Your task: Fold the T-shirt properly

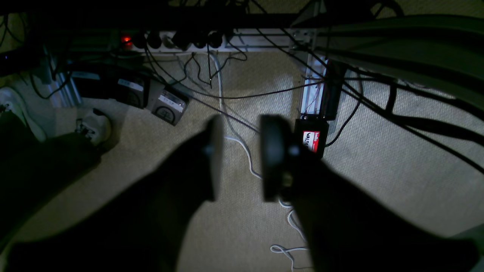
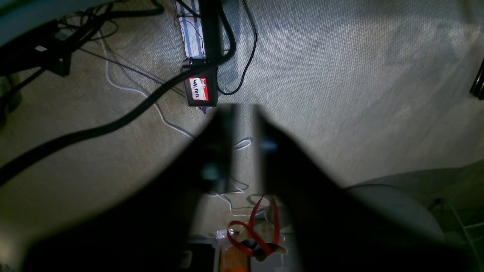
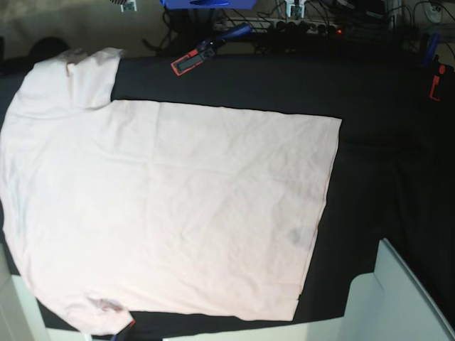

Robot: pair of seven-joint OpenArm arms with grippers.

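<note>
Dark, underexposed fingers of the left gripper [image 1: 236, 158] fill the lower half of the left wrist view; the jaws stand apart with bare carpet showing in the gap and nothing between them. The right gripper [image 2: 244, 147] is likewise a black silhouette in the right wrist view, its jaws parted by a narrow slot, holding nothing. The tips of both grippers show at the top edge of the base view, and the surface detail of both is lost in shadow.

Both wrist cameras look down on beige woven carpet [image 1: 378, 170] crossed by black and white cables [image 1: 242, 147]. At 1 o'clock from the left gripper lies a small black box [image 1: 312, 138] with a red-and-white sticker; in the right wrist view the same sticker [image 2: 199, 89] sits at 11 o'clock from the gripper and reads "hello" above a handwritten "WALTER". A power strip [image 1: 181, 39] with a glowing red switch runs along 12 o'clock in the left wrist view, and white shoes [image 1: 92, 126] rest at 9 o'clock. A red strap [image 2: 255, 230] lies at 6 o'clock in the right wrist view, partly hidden by the fingers.

In the base view the T-shirt [image 3: 170, 206], pale pink, lies flat, plain side up, on the black table cloth [image 3: 384, 142], covering the field from 9 o'clock to past centre; its collar end is cut off at the left edge. Blue-handled clamps [image 3: 206, 50] with red jaws grip the cloth at 12 o'clock and near the right edge.
</note>
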